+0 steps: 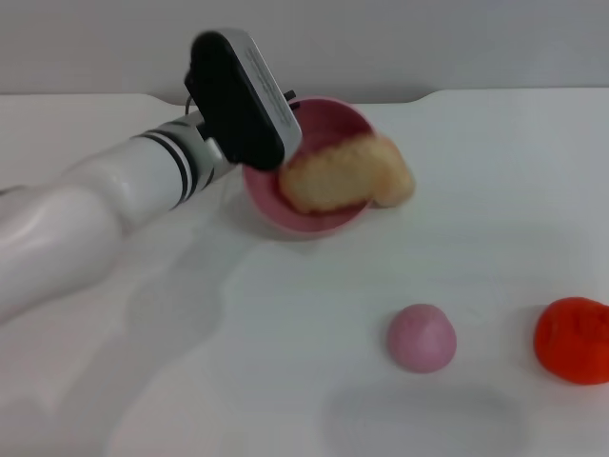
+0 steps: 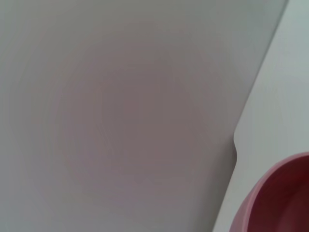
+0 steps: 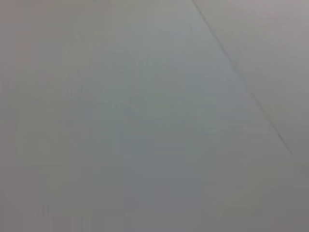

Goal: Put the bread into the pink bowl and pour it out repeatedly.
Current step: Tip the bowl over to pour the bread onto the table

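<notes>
Head view, left to right. The left arm, white with black bands at the wrist, reaches in from the near left; its black left end effector [image 1: 259, 152] sits at the left rim of the round, glossy pink plastic bowl [image 1: 266, 195], which is tipped with its mouth turned toward the right and toward the camera. The end effector appears to hold that rim, its fingers nearly closed, pressed onto the rim. In the left wrist view only a curved part of the bowl [image 2: 277, 198] shows, against the white worktop [image 2: 275, 96].

The elongated tan bread [image 1: 347, 173] lies across the lower lip of the tilted bowl, partly inside and partly overhanging to the right; its stripes are not discernible here. By judgement, this is the pouring-out step, with the loaf about to slide onto the worktop [image 1: 285, 362].

Farther right and nearer the camera rest 2 other items, well apart from the bowl: a small pink dome-shaped lump [image 1: 422, 337] and, at the right edge, an orange-red rounded object [image 1: 573, 339].

The right arm and its end effector are not in view; the right wrist view shows only a plain grey surface.

Handling, by judgement: the loaf looks light and probably soft, so it is best pinched gently across its middle. The smooth bowl is stiff, light and likely slippery; a firm pinch on the rim suits it.
</notes>
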Controlling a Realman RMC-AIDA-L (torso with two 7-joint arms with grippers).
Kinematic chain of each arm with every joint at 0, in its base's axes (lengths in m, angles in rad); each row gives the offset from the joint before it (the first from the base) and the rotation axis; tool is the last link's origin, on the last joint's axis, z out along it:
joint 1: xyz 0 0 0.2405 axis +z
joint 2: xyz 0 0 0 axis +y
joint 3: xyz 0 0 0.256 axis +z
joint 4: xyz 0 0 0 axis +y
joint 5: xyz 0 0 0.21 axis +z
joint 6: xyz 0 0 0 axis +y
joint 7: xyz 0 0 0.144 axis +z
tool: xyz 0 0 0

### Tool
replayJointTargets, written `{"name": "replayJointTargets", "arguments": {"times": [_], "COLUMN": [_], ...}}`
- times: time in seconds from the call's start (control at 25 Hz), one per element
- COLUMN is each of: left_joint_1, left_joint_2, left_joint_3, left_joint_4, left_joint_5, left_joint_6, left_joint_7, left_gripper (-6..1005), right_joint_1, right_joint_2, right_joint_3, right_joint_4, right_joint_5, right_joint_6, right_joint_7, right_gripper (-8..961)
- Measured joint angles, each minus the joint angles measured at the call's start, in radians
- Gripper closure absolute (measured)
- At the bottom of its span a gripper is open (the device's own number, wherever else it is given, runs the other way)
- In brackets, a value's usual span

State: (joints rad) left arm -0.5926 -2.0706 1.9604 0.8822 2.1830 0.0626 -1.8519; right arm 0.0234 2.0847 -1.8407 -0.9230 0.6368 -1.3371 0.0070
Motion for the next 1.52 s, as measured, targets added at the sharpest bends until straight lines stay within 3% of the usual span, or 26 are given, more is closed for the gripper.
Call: {"name": "replayJointTargets", "arguments": {"times": [0.4, 1.12, 1.32, 1.52], "left_joint_1": [0.024, 0.004, -0.005, -0.041], "left_joint_2": [-0.006, -0.006, -0.006, -0.001], "left_joint_3": [0.1, 0.146, 0.131, -0.008], "left_joint_4": [-0.002, 0.003, 0.005, 0.024], "left_joint_5": [0.0, -0.011, -0.055, -0.218], "left_joint_6": [-0.217, -0.454, -0.429, -0.182], "left_joint_7": [0.152, 0.083, 0.02, -0.005], "left_gripper": [956, 956, 956, 956], "right_joint_1": [0.014, 0.068, 0.079, 0.108], "right_joint_2": [0.0, -0.006, -0.009, -0.015], "right_joint_3": [-0.03, -0.053, -0.054, -0.04], "right_joint_4": [-0.006, 0.04, 0.044, 0.046], "right_joint_5": [0.005, 0.012, 0.012, 0.01], "right_joint_6": [-0.002, -0.001, 0.029, 0.148], "right_joint_7": [0.013, 0.026, 0.026, 0.026], "right_gripper": [319, 319, 319, 319]}}
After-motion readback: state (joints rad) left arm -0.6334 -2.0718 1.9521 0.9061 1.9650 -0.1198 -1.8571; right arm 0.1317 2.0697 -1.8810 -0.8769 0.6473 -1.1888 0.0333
